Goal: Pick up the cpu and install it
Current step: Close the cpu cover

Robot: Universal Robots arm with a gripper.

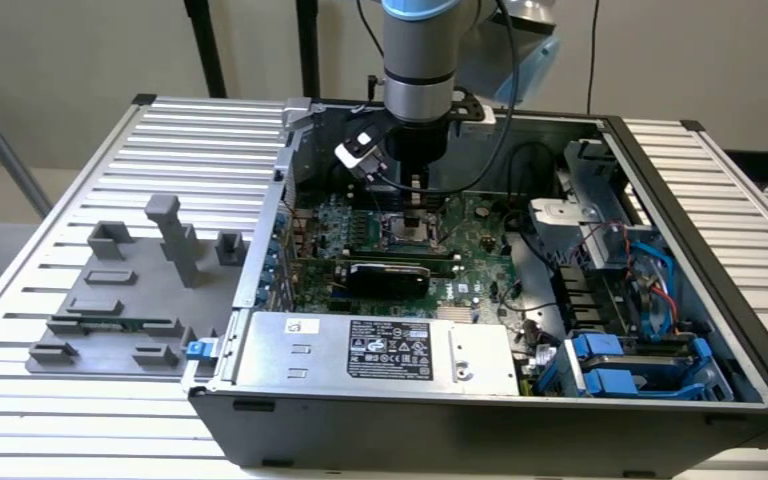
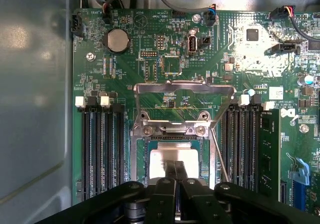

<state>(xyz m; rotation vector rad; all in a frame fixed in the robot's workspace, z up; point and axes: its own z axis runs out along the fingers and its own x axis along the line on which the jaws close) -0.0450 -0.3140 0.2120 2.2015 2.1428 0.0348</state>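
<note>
Wrist view: closed claw (image 2: 175,165) seemingly atop cpu (image 2: 159,165)

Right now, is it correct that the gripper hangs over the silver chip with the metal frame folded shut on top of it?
Not quite: the metal frame is swung open, clear of the silver chip, as the wrist view shows. The gripper does hang over that chip.

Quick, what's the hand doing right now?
Hand: closed, tips together over the cpu, holding nothing that shows; whether it touches the cpu cannot be told.
</note>
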